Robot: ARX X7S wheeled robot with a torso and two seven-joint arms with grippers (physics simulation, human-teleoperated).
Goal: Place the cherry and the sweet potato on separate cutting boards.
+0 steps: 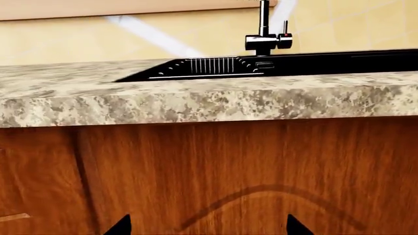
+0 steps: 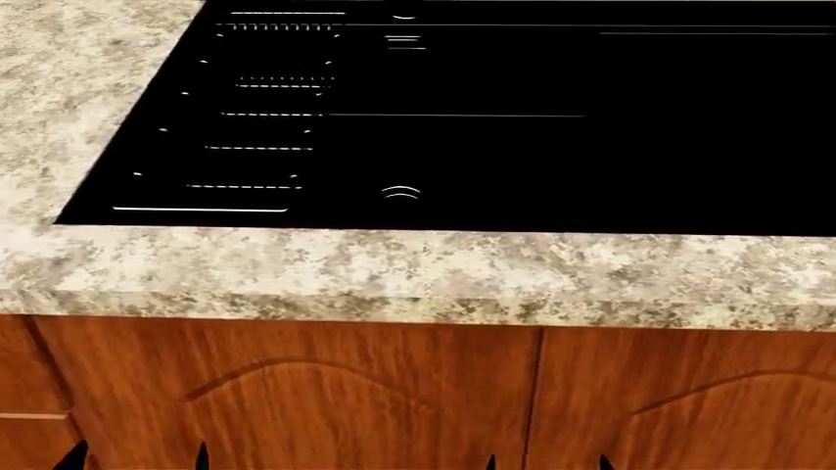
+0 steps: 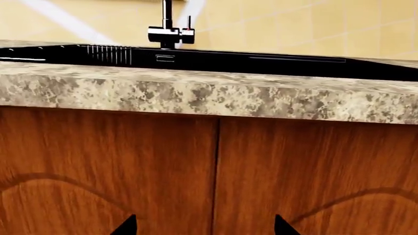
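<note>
The cherry, the sweet potato and the cutting boards are out of view in every frame. My left gripper (image 1: 209,228) (image 2: 137,460) is open, its two dark fingertips (image 1: 120,226) wide apart with nothing between them. It hangs low in front of a wooden cabinet door (image 1: 216,176), below the counter edge. My right gripper (image 3: 205,228) (image 2: 549,462) is open as well, and its spread tips (image 3: 283,226) hold nothing. It faces the seam between two cabinet doors (image 3: 216,171).
A speckled granite countertop (image 2: 392,274) overhangs the brown cabinet doors (image 2: 301,392). Set into it is a black sink (image 2: 523,117) with a ribbed drainer (image 2: 261,108) at its left. A dark faucet (image 1: 265,41) (image 3: 168,33) stands behind it against a yellow tiled wall (image 3: 313,29).
</note>
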